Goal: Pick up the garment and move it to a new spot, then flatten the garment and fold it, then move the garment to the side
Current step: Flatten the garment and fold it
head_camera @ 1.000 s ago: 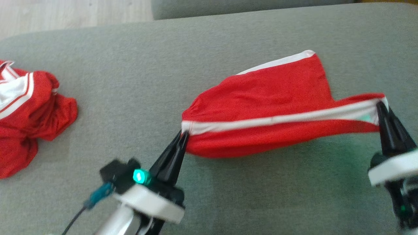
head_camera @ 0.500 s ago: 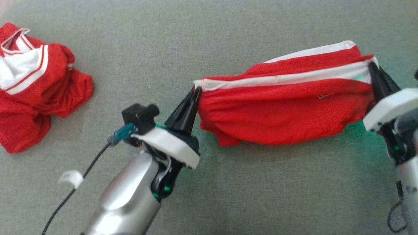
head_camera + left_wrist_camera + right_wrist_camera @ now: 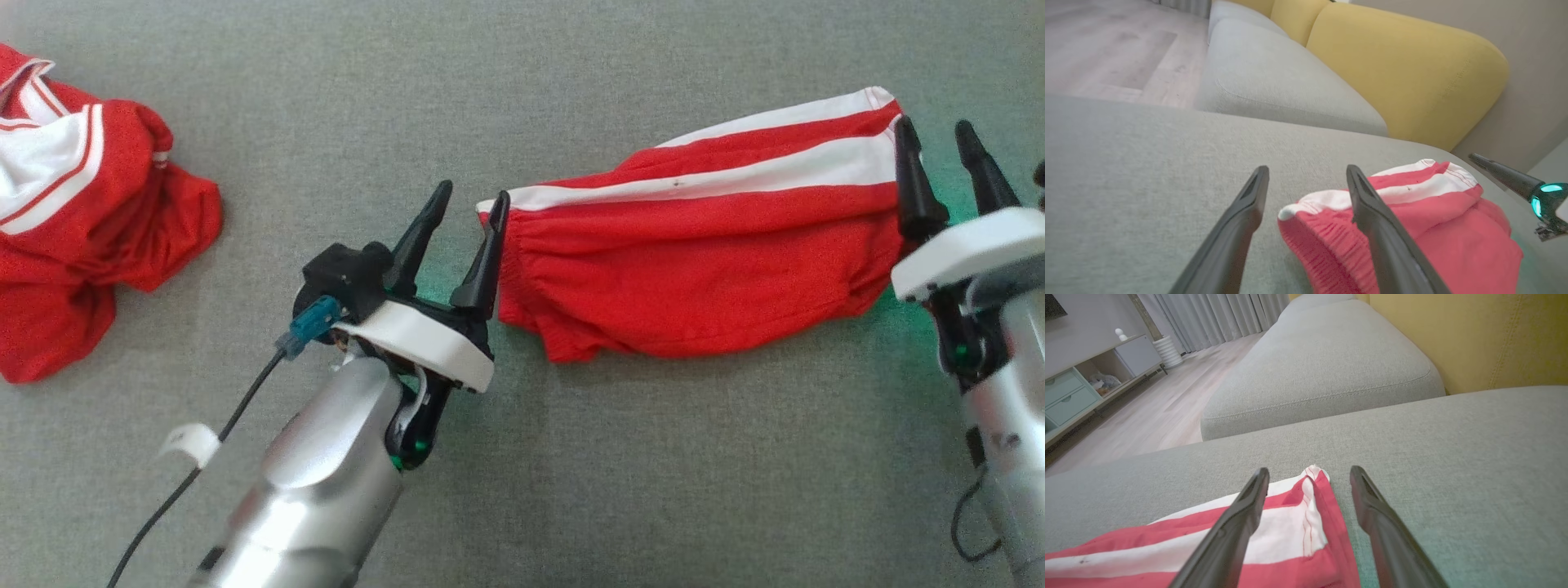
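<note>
The garment (image 3: 702, 269) lies between the spread left pincer (image 3: 474, 191) and right pincer (image 3: 932, 122).

The red shorts (image 3: 694, 269) are laid on the grey cushion (image 3: 571, 65), flanked by the left gripper (image 3: 473, 192) and right gripper (image 3: 933, 125), both spread.

Bare cushion (image 3: 343, 98) lies between garment (image 3: 694, 269) and crumpled jersey (image 3: 106, 237)

We see a grey cushion (image 3: 522, 73), red shorts (image 3: 694, 278) with white stripes lying on it, a crumpled red and white cloth (image 3: 90, 245) well apart on our left
</note>
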{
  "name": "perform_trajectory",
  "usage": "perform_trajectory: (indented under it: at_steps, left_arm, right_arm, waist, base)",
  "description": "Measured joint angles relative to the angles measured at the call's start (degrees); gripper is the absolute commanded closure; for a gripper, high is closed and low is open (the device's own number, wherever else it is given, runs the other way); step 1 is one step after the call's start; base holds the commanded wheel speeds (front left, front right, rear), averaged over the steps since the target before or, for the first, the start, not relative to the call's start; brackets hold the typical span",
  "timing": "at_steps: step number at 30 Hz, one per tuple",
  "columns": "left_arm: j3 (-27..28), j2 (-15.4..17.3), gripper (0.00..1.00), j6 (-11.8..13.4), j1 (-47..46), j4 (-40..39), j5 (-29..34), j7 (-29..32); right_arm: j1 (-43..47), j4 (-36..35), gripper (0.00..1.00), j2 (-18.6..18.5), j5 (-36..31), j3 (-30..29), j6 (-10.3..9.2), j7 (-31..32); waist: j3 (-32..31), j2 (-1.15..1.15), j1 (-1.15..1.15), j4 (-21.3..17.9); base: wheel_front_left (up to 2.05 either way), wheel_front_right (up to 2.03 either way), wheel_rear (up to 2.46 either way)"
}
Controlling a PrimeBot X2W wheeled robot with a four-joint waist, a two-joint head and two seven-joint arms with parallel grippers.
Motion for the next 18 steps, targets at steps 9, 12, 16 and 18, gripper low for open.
perform_trajectory:
  at_steps: [9, 12, 16, 18]
  left_arm:
    - [16.91, -0.34, 0.0, 6.53, 17.74, -23.01, 16.05, -0.45]
    - [19.13, -0.44, 0.0, 7.77, 23.36, -27.09, 20.12, -0.45]
    - [20.83, -0.55, 0.0, 8.77, 26.35, -30.2, 22.99, -0.45]
    - [20.98, -0.56, 0.0, 9.22, 27.28, -30.86, 24.18, -0.45]
  right_arm:
    - [6.63, 4.37, 0.0, -1.25, 2.68, -1.44, 0.0, -0.25]
    - [6.26, 6.89, 0.0, -1.62, 3.6, -1.7, 0.0, 1.36]
    - [5.91, 10.57, 0.0, -2.49, 4.77, -1.91, 0.0, 2.6]
    - [5.18, 11.69, 0.06, -2.77, 5.38, -1.64, 0.0, 4.24]
  waist:
    - [-2.5, 0.0, -0.01, 1.84]
    - [-3.15, 0.0, -0.01, 3.21]
    - [-3.77, 0.0, -0.01, 5.31]
    - [-4.12, 0.0, -0.02, 6.16]
  base:
    - [0.0, 0.0, 0.0]
    - [0.0, 0.0, 0.0]
    - [0.0, 0.0, 0.0]
    - [0.0, 0.0, 0.0]
